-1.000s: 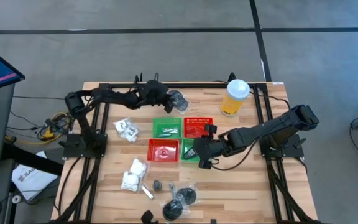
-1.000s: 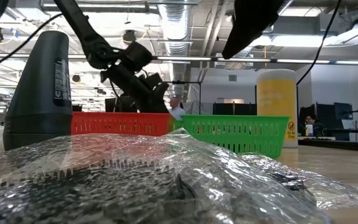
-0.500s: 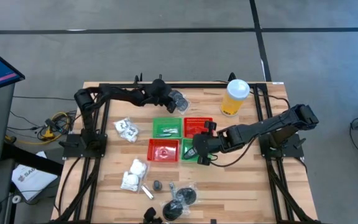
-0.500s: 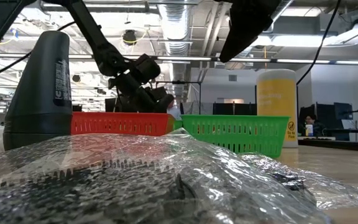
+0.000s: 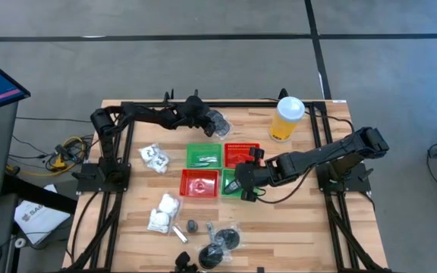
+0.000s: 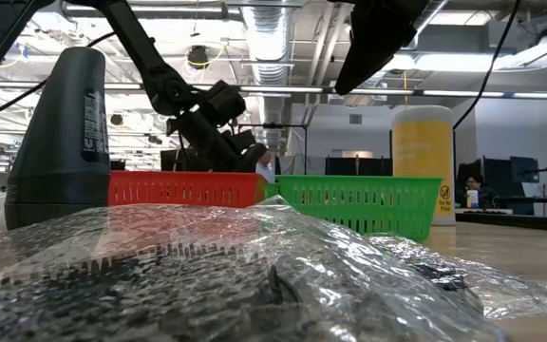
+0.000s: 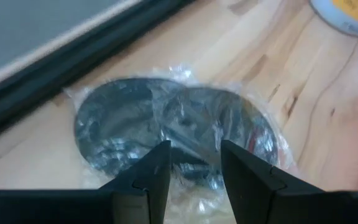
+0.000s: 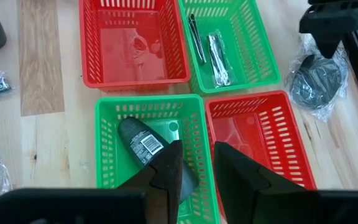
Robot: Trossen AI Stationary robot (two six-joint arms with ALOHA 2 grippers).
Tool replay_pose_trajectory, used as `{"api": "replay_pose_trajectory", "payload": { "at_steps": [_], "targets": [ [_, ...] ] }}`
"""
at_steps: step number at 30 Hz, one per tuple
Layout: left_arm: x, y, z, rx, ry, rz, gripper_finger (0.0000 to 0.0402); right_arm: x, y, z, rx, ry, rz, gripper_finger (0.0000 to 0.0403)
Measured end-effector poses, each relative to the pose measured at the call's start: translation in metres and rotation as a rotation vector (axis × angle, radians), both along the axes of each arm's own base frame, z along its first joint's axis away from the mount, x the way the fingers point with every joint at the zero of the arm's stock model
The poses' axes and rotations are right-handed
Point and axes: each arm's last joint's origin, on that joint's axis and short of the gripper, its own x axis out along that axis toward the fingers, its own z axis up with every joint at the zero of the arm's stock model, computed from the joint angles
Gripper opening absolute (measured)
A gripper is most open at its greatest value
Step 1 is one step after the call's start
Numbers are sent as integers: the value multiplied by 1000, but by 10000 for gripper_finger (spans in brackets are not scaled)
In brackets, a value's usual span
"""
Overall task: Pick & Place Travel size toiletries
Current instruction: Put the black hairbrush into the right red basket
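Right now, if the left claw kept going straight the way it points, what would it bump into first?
Probably the plastic-wrapped dark disc: it lies right ahead of the left claw, whose fingers stand apart just short of it. Whether they touch the wrap already is unclear.

Since a second ago the left arm (image 5: 146, 115) straightens along the far edge of the worktop (image 5: 302, 227), its elbow folding in toward its base, and its gripper (image 5: 201, 117) shifts slightly toward the wrapped dark discs (image 5: 217, 123) lying there; in the low view it sits a little lower. The right arm (image 5: 317, 157) barely moves, its gripper (image 5: 243, 180) staying at the near green basket (image 5: 231, 184). Nearly all of this motion falls in the first half second.
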Motion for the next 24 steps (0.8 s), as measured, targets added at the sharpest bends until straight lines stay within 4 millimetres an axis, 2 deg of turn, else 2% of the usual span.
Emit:
{"api": "replay_pose_trajectory", "payload": {
  "at_steps": [14, 24],
  "targets": [
    [0, -5, -4, -45, 27, 3, 131, 0, 0, 0, 1, -3, 0, 82],
    [12, -14, -14, -1, 86, -16, 129, 1, 0, 1, 4, -12, -1, 82]
  ]
}}
